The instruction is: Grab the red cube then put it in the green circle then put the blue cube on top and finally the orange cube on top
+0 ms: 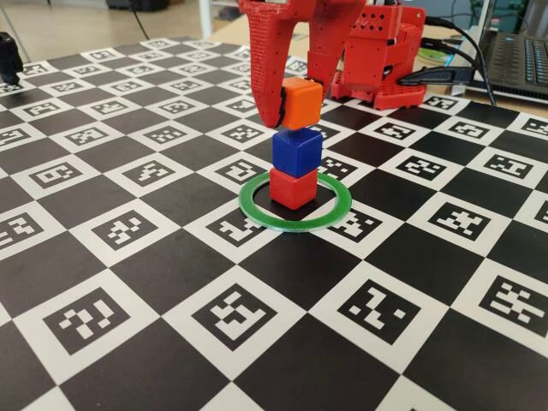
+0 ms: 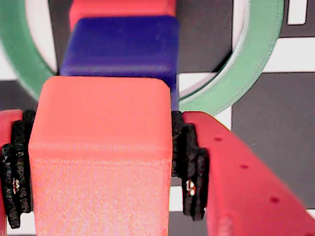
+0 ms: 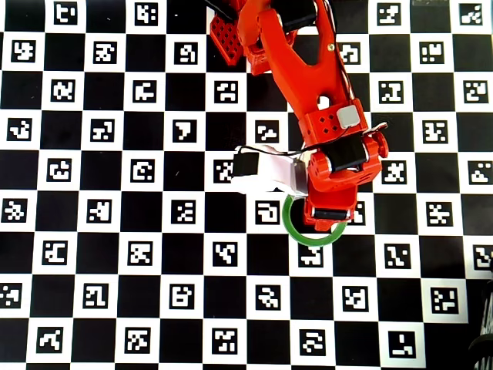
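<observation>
Fixed view is showing the desk (image 1: 103,257), covered in a black-and-white checker pattern of printed markers, stretching across the whole scene. Near the middle, the green circle (image 1: 257,211) is lying flat on it, and the red cube (image 1: 293,188) is sitting inside the ring, at about its centre. The blue cube (image 1: 296,152) is resting squarely on the red cube, turned slightly against it. Directly above, the orange cube (image 1: 301,104) is being pinched between the two fingers of the claw (image 1: 295,107), its underside at or just above the blue cube's top; whether they are touching cannot be told. Farther right and far back, the red arm's base (image 1: 385,60) is standing at the desk's far edge, with a laptop (image 1: 518,56) beyond it. In the wrist view, the orange cube (image 2: 101,157) is filling the foreground, gripped on both sides by black pads (image 2: 192,167), with the blue cube (image 2: 123,46) and red cube (image 2: 118,7) beyond it. In the overhead view, the arm is covering the stack, leaving only the green circle (image 3: 296,231) partly showing.
</observation>
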